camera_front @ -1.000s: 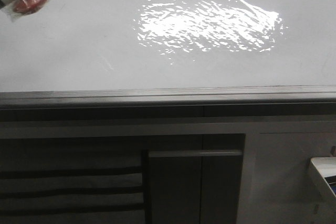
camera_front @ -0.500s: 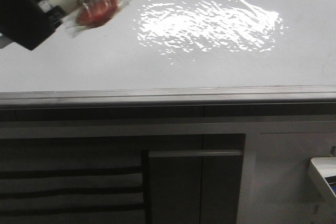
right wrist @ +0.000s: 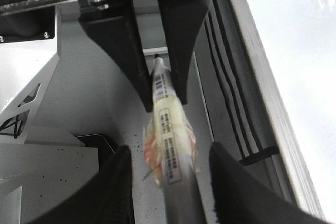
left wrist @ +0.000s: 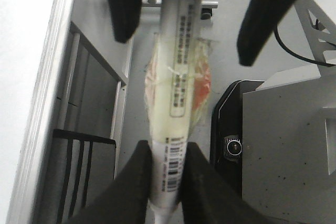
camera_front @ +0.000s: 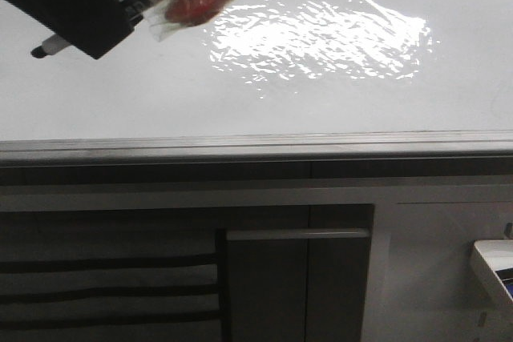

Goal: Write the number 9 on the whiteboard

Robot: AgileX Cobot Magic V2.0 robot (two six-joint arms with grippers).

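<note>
My left gripper (left wrist: 168,150) is clamped on the marker (left wrist: 178,51), both fingers pressed tight against the barrel near one end. My right gripper (right wrist: 169,153) straddles the same marker with its fingers spread wide, touching nothing that I can see. Around the middle of the barrel sits a taped-on clear wrap with a red patch (camera_front: 192,2) inside.

In the front view the marker hangs tilted above the far left part of the whiteboard (camera_front: 321,102), its dark tip (camera_front: 36,51) poking out past the black gripper body toward the left. Whether that tip touches the board I cannot tell; it looks apart from it.

No number 9 shows anywhere on the board, which looks bare of ink apart from the bright glare patch, so I judge the writing not yet begun. This looks like the carrying or handing-over step, with both my grippers meeting on the pen.

Next I need one firm hold, the tip turned down onto bare board, and light, steady pressure for the loop and then the straight tail.
</note>
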